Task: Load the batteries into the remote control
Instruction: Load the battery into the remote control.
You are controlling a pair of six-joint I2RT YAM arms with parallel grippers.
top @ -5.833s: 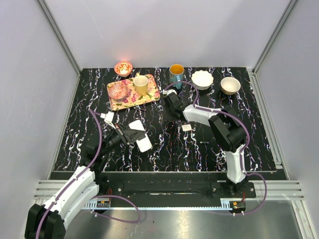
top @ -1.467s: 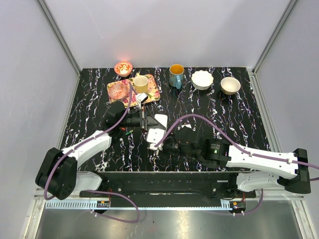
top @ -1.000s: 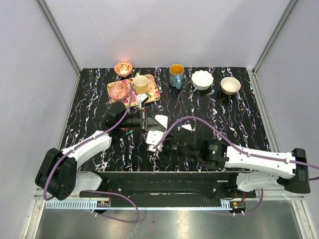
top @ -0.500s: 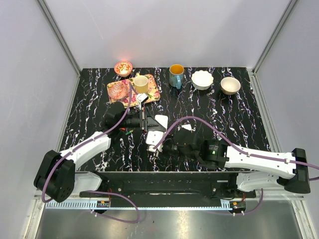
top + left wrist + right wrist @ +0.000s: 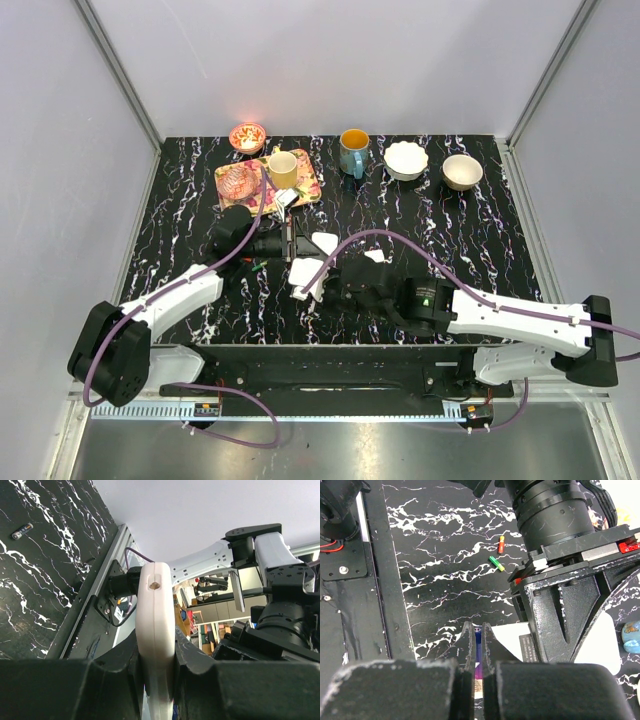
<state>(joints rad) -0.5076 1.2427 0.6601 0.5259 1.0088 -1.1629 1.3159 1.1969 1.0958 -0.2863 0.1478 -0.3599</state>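
The white remote control (image 5: 301, 277) is held above the table, and my left gripper (image 5: 297, 250) is shut on it. In the left wrist view the remote control (image 5: 155, 605) stands edge-on between the jaws of the left gripper (image 5: 155, 647). My right gripper (image 5: 476, 630) is shut on a purplish battery (image 5: 478, 643), whose tip pokes out right beside the white remote control (image 5: 507, 640). Seen from above, the right gripper (image 5: 318, 291) sits just below and right of the remote. A red battery (image 5: 501, 544) and a green battery (image 5: 496, 563) lie loose on the table.
A small white cover piece (image 5: 375, 256) lies right of the grippers. At the back stand a floral tray (image 5: 306, 185) with a yellow cup (image 5: 283, 169) and a pink bowl, an orange bowl (image 5: 247, 136), a blue mug (image 5: 353, 151) and two pale bowls (image 5: 406, 159). Another battery (image 5: 22, 530) lies on the table.
My right gripper, with the purplish battery, has crept left and up towards the remote. The remote's lower end has shifted slightly left. The left arm has barely moved.
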